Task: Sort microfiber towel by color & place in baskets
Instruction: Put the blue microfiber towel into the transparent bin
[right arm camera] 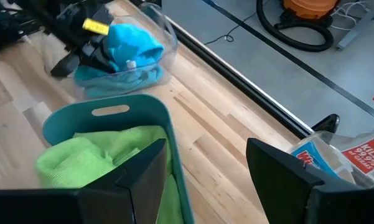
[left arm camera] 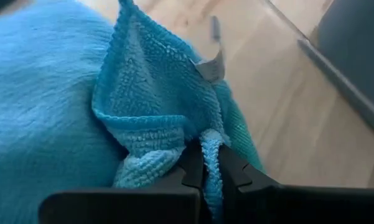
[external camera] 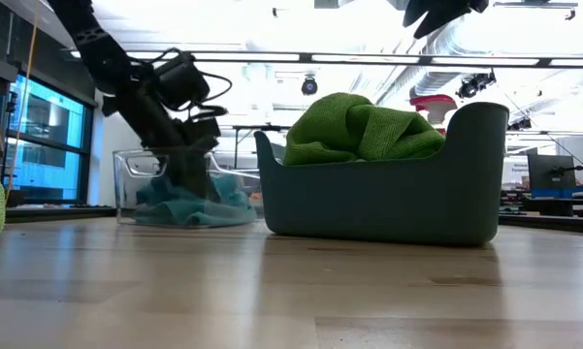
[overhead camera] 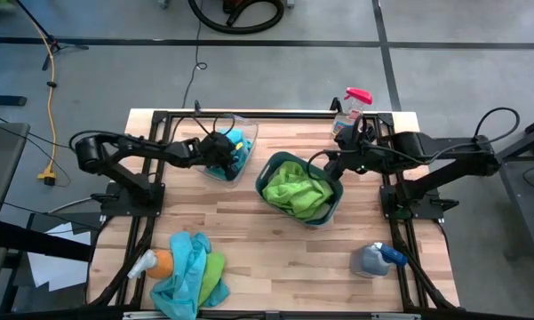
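Left tool (left arm camera: 210,163): pinched tight on a fold of a turquoise towel (left arm camera: 155,106), down inside the clear basket (overhead camera: 246,133).
Right tool (right arm camera: 202,171): half open, empty, beside the teal basket (overhead camera: 271,164) holding green towels (overhead camera: 295,187).
Remaining pile (overhead camera: 191,271): near desk (overhead camera: 275,249) corner.
Handling: light, limp, fuzzy; probably best pinched at a raised fold or corner.

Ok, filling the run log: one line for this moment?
left gripper: shut on blue towel, in clear tub | right gripper: open, over teal tub edge | green towels in teal tub | mixed pile left
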`<state>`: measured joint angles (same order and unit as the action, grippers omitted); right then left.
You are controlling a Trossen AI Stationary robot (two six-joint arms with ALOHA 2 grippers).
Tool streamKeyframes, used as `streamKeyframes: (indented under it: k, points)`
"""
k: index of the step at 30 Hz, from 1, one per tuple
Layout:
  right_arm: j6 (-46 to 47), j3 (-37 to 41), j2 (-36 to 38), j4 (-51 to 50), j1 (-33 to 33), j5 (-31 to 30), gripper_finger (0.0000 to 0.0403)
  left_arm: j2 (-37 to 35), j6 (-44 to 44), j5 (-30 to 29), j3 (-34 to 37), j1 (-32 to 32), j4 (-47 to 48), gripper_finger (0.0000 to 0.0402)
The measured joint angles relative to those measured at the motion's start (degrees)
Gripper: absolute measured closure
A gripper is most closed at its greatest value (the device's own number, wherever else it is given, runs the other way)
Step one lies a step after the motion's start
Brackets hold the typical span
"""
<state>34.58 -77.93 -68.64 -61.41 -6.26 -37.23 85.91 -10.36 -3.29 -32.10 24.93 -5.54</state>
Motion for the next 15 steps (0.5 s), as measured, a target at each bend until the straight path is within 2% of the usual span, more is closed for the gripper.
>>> streamKeyframes:
  k: [7,15]
  points:
    - [-0.24,0.00,0.00,0.37,0.76,1.03,0.0185,0.84,1.42,-0.07,-0.91,0.02,1.40,0.0371]
    - [-1.48,0.00,0.00,0.35,0.78,1.05,0.0185,-0.81,7.54,0.37,-7.70,0.11,10.81,0.0273]
